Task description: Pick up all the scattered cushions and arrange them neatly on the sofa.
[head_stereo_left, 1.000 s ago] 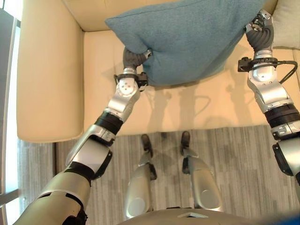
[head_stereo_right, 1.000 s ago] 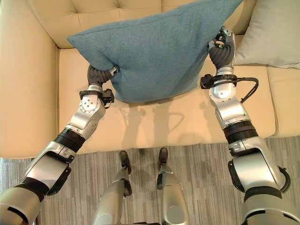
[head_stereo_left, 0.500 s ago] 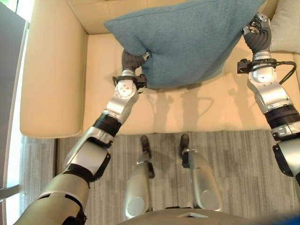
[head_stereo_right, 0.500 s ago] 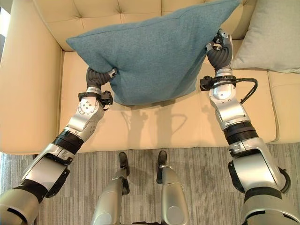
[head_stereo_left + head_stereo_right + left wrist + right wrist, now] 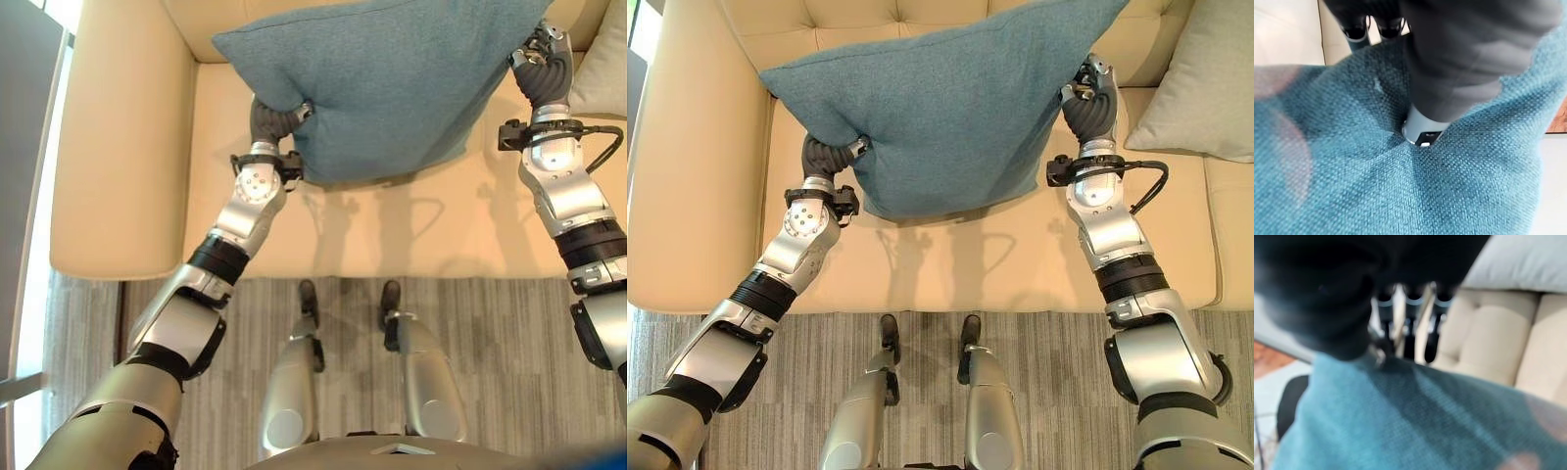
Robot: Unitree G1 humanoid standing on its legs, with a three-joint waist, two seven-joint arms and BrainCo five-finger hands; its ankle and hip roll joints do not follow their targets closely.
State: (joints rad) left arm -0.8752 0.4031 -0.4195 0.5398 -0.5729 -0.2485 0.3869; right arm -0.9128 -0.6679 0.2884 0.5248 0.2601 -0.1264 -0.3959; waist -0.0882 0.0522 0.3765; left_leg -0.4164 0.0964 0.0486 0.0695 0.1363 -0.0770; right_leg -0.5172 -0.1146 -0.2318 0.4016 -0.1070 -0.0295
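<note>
While the teal cushion [image 5: 940, 108] hangs in the air over the sofa [image 5: 696, 196], it counts as picked up but not placed. It sits above the seat near the sofa's left armrest end, close to the backrest, not resting on the seat as far as I can judge; its shadow falls on the seat below.

A grey cushion [image 5: 1205, 88] leans on the backrest toward the sofa's right end, so that one looks done. No other loose cushions visible on the strip of striped carpet [image 5: 1048, 343] along the sofa's front edge; can't judge beyond that.

Left hand [image 5: 828, 157]: raised over the seat, forearm angled up and inward, fingers buried in the cushion's lower left corner. Its wrist view shows the thumb pressed into the fabric with dark fingertips past the edge, so it's pinching the cloth.

Right hand [image 5: 1089, 98]: arm reaching nearly straight forward, wrist up, fingers curled over the cushion's right edge near its top corner, pinching it.

Left to do, my read: lower it against the backrest, release both hands.
</note>
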